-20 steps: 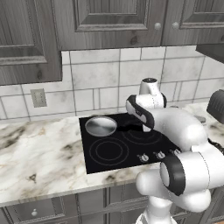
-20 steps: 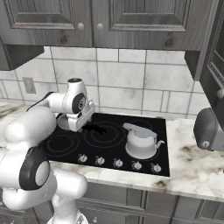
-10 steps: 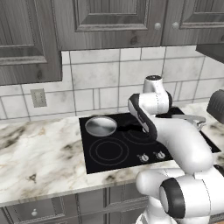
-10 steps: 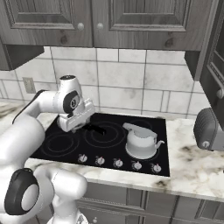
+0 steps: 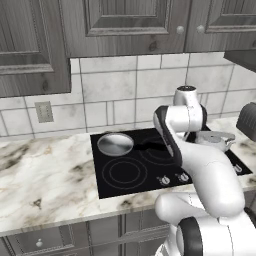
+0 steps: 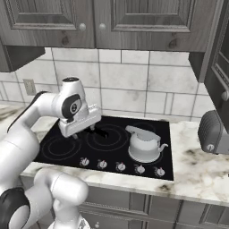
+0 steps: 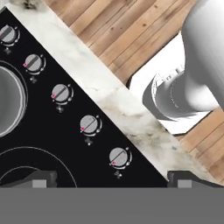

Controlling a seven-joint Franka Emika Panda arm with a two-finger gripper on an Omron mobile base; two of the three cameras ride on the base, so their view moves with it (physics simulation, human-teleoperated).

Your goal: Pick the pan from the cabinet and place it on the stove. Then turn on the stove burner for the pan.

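With the round shallow silver steel pan (image 5: 115, 144) resting on the flat black glass stove's (image 5: 150, 172) rear-left ring, the empty, wide-open two-finger gripper (image 6: 85, 133) hovers over the cooktop, the row of small silver knobs (image 7: 61, 93) seemingly just ahead along the front edge.
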